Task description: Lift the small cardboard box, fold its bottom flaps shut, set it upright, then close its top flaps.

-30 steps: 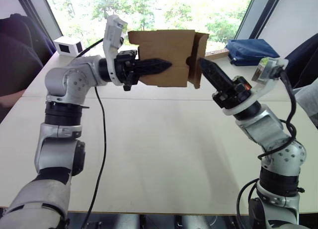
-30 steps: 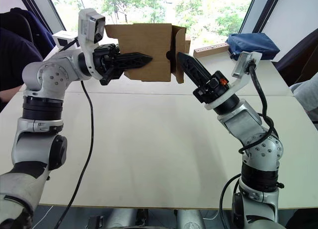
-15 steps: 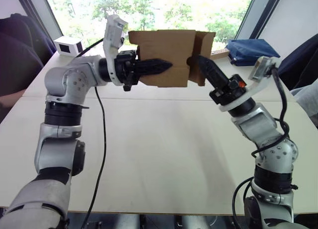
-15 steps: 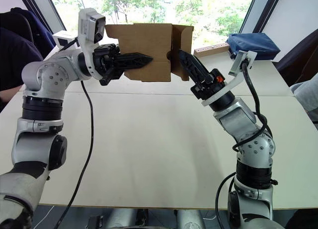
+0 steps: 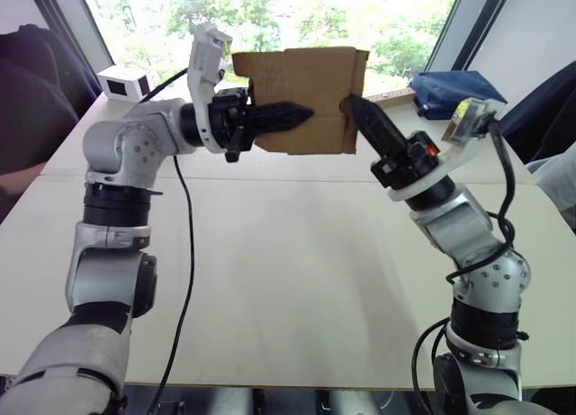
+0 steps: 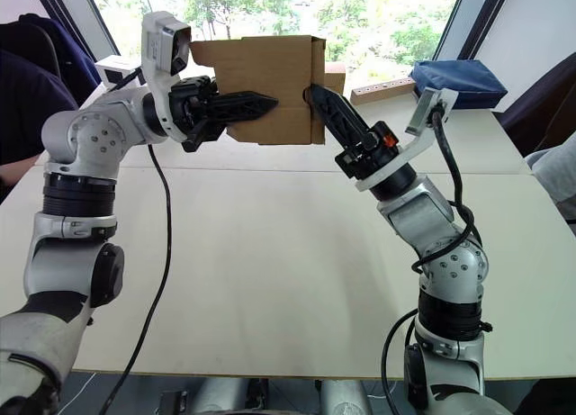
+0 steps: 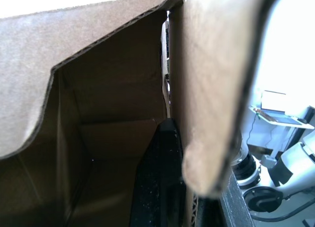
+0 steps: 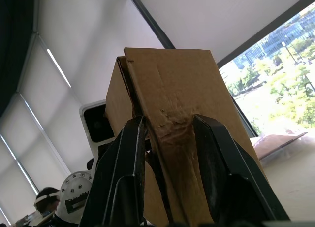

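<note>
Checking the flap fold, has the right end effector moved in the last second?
Yes. The right end effector has pushed toward the left end effector, pressing the end flap flat against the small cardboard box.

The small cardboard box point(image 5: 301, 100) hangs airborne, brown, right end flaps folded.

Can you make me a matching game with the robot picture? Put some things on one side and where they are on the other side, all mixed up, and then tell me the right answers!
Things:
1. small cardboard box
2. left gripper
3. blue bag
4. white box

Where or how:
A. lying on the table at the far right, by the window
B. held up in the air above the table
C. sitting on the table at the far left, behind the robot's left arm
D. shut on the side of the brown box

Right pairs: 1-B, 2-D, 3-A, 4-C
</note>
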